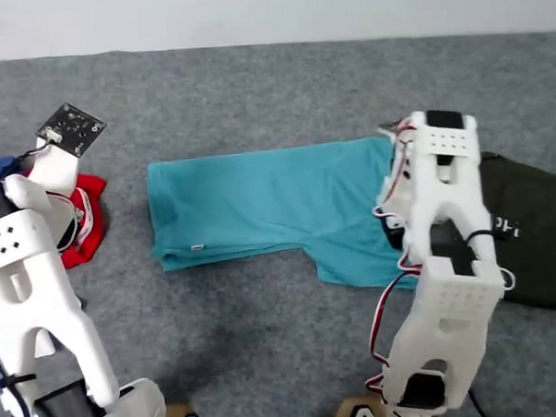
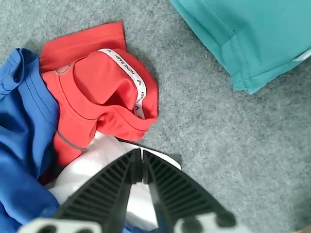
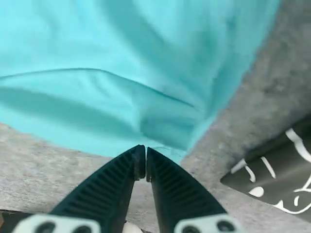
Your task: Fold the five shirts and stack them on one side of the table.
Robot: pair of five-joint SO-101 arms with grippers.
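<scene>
Right gripper (image 3: 145, 156) is pinched shut, tips right at the hem of the teal shirt (image 3: 121, 58). That one lies spread out mid-table, with a dark shirt (image 3: 272, 179) just beside it. Left gripper (image 2: 141, 158) is closed too, hovering over white cloth (image 2: 97, 162) bunched up with the red shirt (image 2: 97, 92) and blue shirt (image 2: 24, 145).

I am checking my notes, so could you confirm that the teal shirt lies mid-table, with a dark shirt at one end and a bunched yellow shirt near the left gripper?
Not quite: the bunched shirt near the left gripper is red, not yellow, as the left wrist view shows. The teal shirt does lie mid-table with the dark shirt at one end.
</scene>
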